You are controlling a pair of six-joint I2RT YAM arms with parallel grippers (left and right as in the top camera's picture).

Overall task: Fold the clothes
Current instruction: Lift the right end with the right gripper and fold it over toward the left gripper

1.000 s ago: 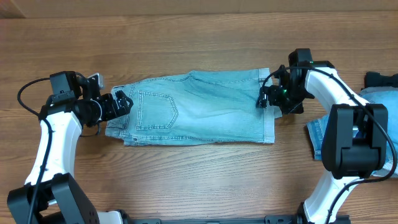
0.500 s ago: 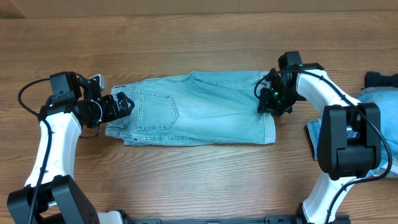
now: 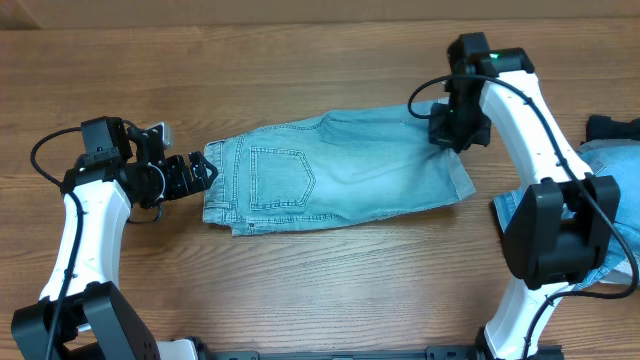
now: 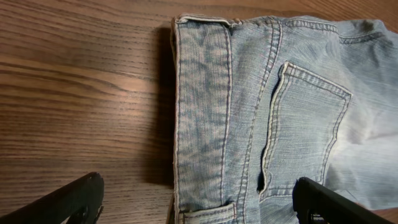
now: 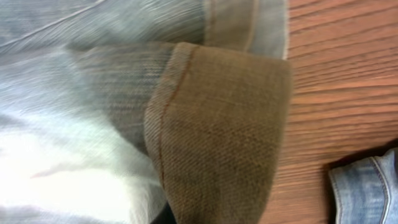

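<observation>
Pale blue denim shorts lie flat across the table's middle, back pocket up, waistband to the left. My right gripper is shut on the hem of the far right leg, which is lifted and turned over so that its brownish inside fills the right wrist view; its fingers are hidden under the cloth. At the left, my left gripper stands open at the waistband. In the left wrist view the shorts reach in between the wide-spread black fingers of my left gripper, which hold nothing.
More blue denim clothes are piled at the table's right edge, a corner showing in the right wrist view. A black object lies beyond that pile. Bare wooden table surrounds the shorts.
My right gripper has shut on the leg hem, risen and moved toward the far side. The shorts slid to the right, away from the left gripper. The left arm has stayed put.
</observation>
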